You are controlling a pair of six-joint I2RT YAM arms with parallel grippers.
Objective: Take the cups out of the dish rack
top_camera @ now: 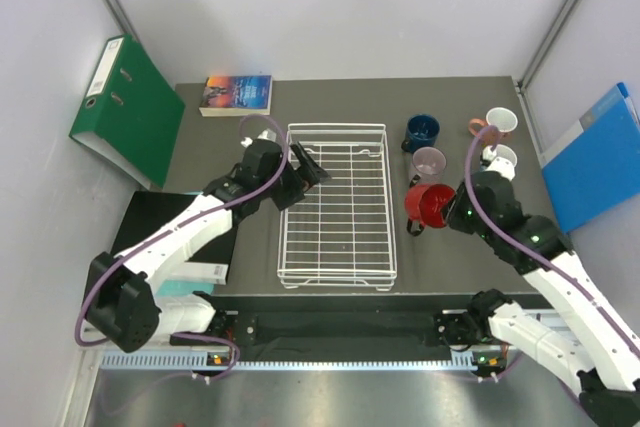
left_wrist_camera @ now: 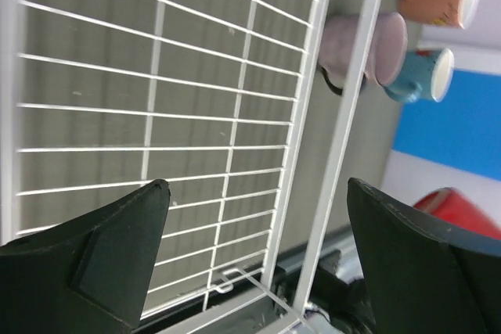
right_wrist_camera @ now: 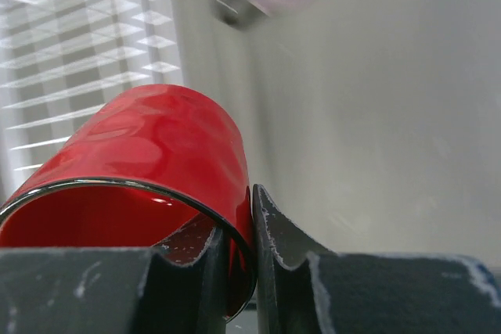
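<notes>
The white wire dish rack (top_camera: 336, 205) stands mid-table with no cups in it. My right gripper (top_camera: 452, 209) is shut on the rim of the red cup (top_camera: 430, 205), just right of the rack. In the right wrist view, one finger is inside the red cup (right_wrist_camera: 156, 146) and one outside. The dark blue (top_camera: 422, 131), pale mauve (top_camera: 429, 162), salmon-pink (top_camera: 495, 125) and teal (top_camera: 500, 159) cups stand on the table right of the rack. My left gripper (top_camera: 312, 171) is open and empty over the rack's far left side. The left wrist view shows the rack grid (left_wrist_camera: 196, 115).
A green binder (top_camera: 125, 107) leans at the far left and a book (top_camera: 237, 94) lies behind the rack. A blue folder (top_camera: 590, 157) stands at the right wall. A black pad (top_camera: 165, 232) lies under the left arm.
</notes>
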